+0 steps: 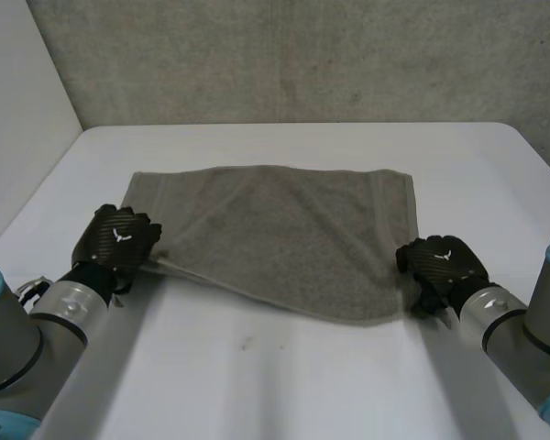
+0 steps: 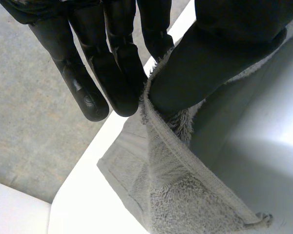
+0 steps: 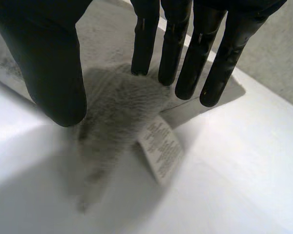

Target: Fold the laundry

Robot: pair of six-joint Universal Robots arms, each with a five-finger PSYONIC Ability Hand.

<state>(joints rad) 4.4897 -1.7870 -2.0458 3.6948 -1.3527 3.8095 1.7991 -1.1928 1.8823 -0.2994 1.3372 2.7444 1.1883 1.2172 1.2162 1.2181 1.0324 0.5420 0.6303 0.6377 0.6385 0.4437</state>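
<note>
Across the wide white surface [image 1: 284,385] the grey towel [image 1: 284,238] lies spread in the middle with its near left corner lifted, and the worry here is an uneven hold. If a lift begins with one corner gripped and the other loose, the cloth will likely swing and the fold land crooked. The towel looks like thick, fuzzy terry with hemmed bands at both short ends, and its near edge slants across between the two hands. The left hand [image 1: 119,240] is at the near left corner, and its fingers [image 2: 119,73] and thumb [image 2: 205,63] pinch the hem between them. That is a narrow bite, and plush pile could slide out of it. The right hand [image 1: 443,261] sits at the near right corner with its fingers [image 3: 185,53] straight and spread from the thumb, tips on the cloth, closed on nothing. A small white label [image 3: 161,148] sticks out beside that corner.
</note>
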